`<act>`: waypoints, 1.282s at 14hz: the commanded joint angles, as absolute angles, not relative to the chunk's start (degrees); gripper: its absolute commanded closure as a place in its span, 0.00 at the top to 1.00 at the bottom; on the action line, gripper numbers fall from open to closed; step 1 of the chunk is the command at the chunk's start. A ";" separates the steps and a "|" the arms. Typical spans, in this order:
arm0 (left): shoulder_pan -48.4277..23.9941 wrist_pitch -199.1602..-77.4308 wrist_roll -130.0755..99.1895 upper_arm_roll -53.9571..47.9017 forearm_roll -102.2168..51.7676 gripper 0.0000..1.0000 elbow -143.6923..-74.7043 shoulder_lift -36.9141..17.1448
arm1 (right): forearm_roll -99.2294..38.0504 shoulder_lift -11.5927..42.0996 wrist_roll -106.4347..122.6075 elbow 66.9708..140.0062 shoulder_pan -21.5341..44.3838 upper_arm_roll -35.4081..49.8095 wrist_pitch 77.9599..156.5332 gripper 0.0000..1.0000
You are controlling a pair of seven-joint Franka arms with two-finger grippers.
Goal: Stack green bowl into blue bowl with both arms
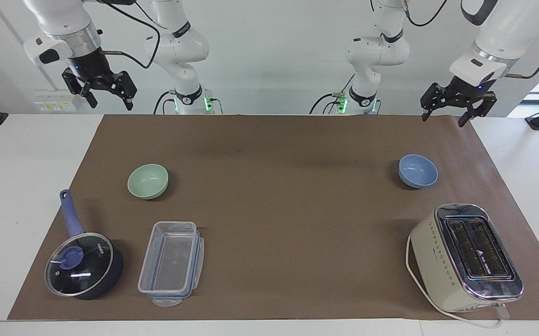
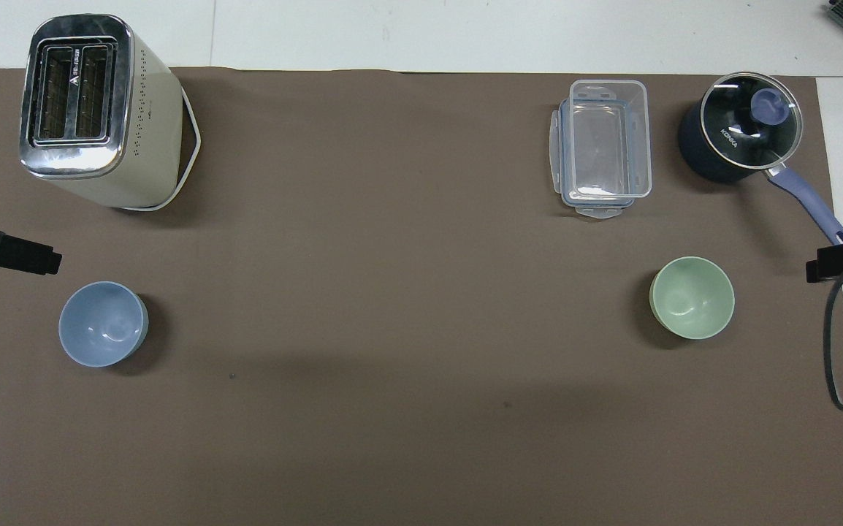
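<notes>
- Nearest the facing camera sit a dark-blue saucepan with a glass lid (image 1: 82, 266), a clear rectangular plastic container (image 1: 171, 261) and a cream two-slot toaster with a chrome top (image 1: 468, 256), all farther from the robots than the bowls.
- Next comes the small pale mint-green bowl (image 1: 148, 181), upright on the brown mat (image 1: 274, 186) toward the right arm's end, near the saucepan's handle.
- Well apart from it, toward the left arm's end, stands the small periwinkle-blue bowl (image 1: 418, 171), upright and empty.
- Up by the robots' edge of the mat, the right gripper (image 1: 106, 93) hangs with fingers spread wide, holding nothing.
- Likewise the left gripper (image 1: 451, 109) hangs wide and empty.
- Risks, as I judge them: the smooth rounded rim could slip from a pinch; a low approach might clip the saucepan handle; a handover across the long gap could drop the green bowl.
</notes>
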State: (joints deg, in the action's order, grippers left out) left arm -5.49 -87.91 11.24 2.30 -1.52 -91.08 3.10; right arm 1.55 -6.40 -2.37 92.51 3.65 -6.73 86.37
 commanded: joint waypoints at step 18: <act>-5.54 -87.45 10.46 1.93 -1.14 1.00 -91.14 3.43 | 2.29 -7.21 -1.23 92.90 3.16 -6.59 85.52 1.00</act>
